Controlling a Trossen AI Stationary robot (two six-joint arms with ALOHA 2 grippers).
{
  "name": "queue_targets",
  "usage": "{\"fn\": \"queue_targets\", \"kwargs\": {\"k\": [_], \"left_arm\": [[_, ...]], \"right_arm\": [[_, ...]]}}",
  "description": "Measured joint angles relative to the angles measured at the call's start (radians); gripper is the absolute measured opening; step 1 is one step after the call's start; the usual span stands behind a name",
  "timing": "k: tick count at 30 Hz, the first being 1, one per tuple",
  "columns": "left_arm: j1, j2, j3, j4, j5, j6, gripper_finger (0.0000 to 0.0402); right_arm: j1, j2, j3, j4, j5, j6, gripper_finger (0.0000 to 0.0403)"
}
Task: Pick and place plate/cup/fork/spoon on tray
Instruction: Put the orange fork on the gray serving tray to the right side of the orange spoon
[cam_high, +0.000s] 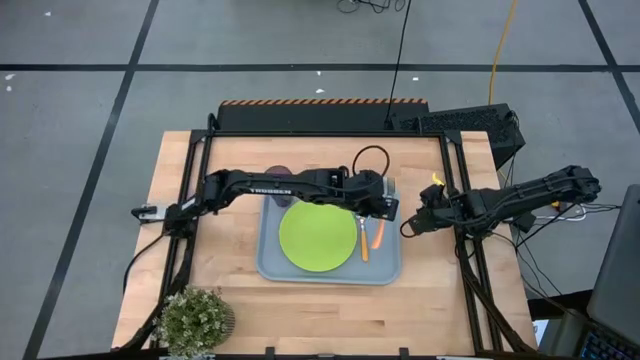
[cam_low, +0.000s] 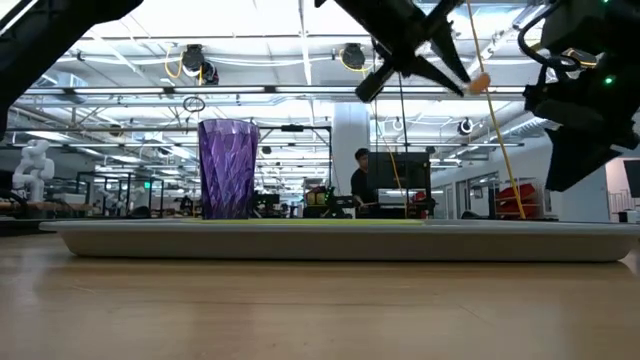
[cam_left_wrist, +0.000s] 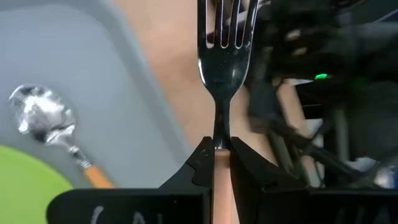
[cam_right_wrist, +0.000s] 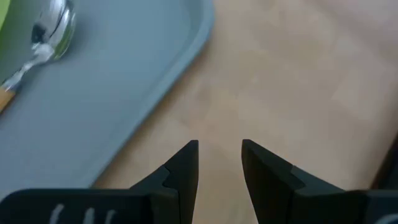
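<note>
The grey-blue tray (cam_high: 385, 268) lies mid-table. On it rest the lime-green plate (cam_high: 318, 237), the purple cup (cam_low: 228, 168) upright at its far left corner, and the spoon (cam_left_wrist: 43, 119), which lies just right of the plate. My left gripper (cam_high: 386, 208) hangs over the tray's right part, shut on the fork (cam_left_wrist: 227, 43). My right gripper (cam_right_wrist: 219, 158) is open and holds nothing. It hovers over bare wood just right of the tray's right rim (cam_right_wrist: 186, 56). My left gripper pinches the fork between its two fingers at the top of the orange handle (cam_left_wrist: 221, 163), just below the silver neck. The tined head (cam_left_wrist: 227, 31) sticks out past the fingertips. The fork is lifted clear, above the tray's right side.
A potted plant (cam_high: 195, 320) stands at the near left corner. A black frame (cam_high: 320, 135) borders the far and side edges of the table. Bare wood (cam_high: 430, 280) lies between the tray and the right arm. A person (cam_low: 360, 178) stands far off in the room behind.
</note>
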Motion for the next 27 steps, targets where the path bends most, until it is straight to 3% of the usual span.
{"fn": "queue_targets", "kwargs": {"k": [9,15,20,27], "left_arm": [[-0.019,0.078,-0.003,0.023,0.002,-0.073,0.0031],[-0.017,0.153,-0.001,0.162,0.02,-0.078,0.0026],[-0.009,0.191,-0.002,0.182,0.054,-0.078,0.0026],[0.005,0.209,-0.001,0.184,-0.002,-0.079,0.0026]], "right_arm": [[0.054,-0.004,-0.057,0.004,-0.045,0.079,0.0116],[0.055,-0.021,-0.061,0.001,-0.043,0.086,0.0116],[0.055,-0.037,-0.061,0.025,-0.041,0.062,0.0116],[0.055,-0.049,-0.061,0.048,-0.038,0.035,0.0116]]}}
